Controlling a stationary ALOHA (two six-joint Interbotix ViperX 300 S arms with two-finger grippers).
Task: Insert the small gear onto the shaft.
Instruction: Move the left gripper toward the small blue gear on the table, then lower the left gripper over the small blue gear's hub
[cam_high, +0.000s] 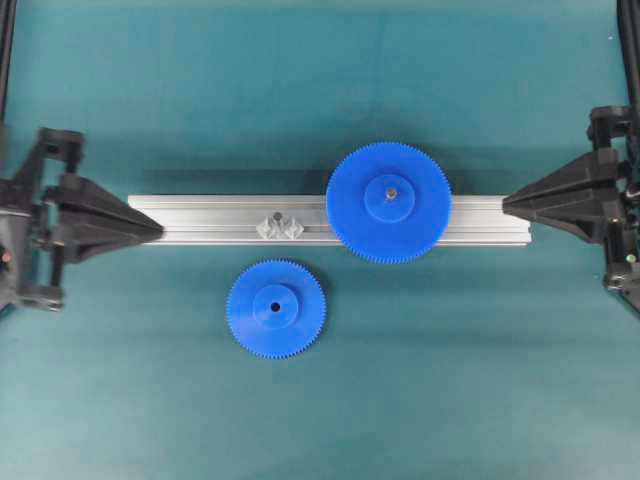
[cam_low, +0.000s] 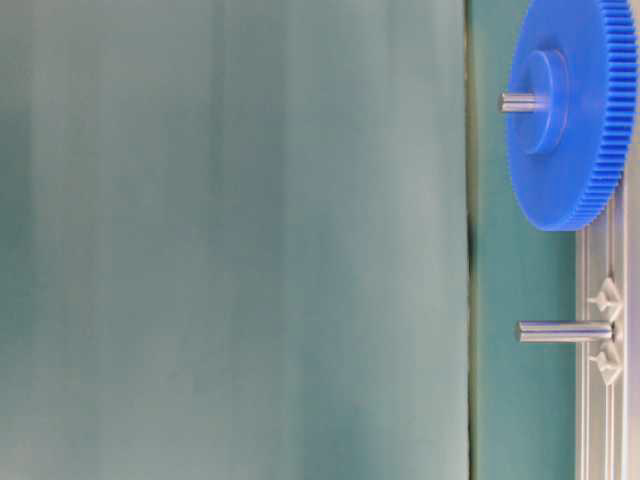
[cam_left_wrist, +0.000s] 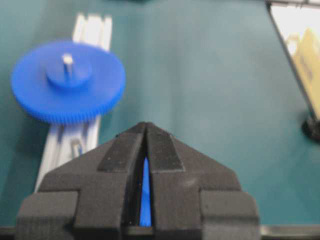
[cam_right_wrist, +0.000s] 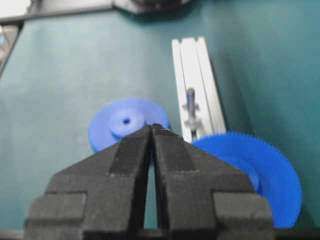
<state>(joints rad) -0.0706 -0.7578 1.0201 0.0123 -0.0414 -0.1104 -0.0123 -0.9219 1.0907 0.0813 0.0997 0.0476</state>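
The small gear (cam_high: 276, 308) lies flat on the green mat in front of the rail, hub and centre hole up; the right wrist view shows it (cam_right_wrist: 125, 122) just beyond the fingertips. The shaft (cam_high: 278, 225) stands bare on the rail on its jagged silvery base, also visible from table level (cam_low: 565, 331) and from the right wrist (cam_right_wrist: 190, 107). My left gripper (cam_high: 160, 228) is moving high over the rail's left end, shut and empty (cam_left_wrist: 146, 125); a blue sliver shows through the slit behind its fingertips. At the rail's right end my right gripper (cam_high: 505, 203) is shut and empty too (cam_right_wrist: 152, 127).
A wider blue gear (cam_high: 389, 202) sits on its own pin on the ribbed aluminium rail (cam_high: 200, 220), right of the shaft. It appears in the left wrist view (cam_left_wrist: 67, 82) and the right wrist view (cam_right_wrist: 260, 170). Black frame posts stand at the mat's side edges.
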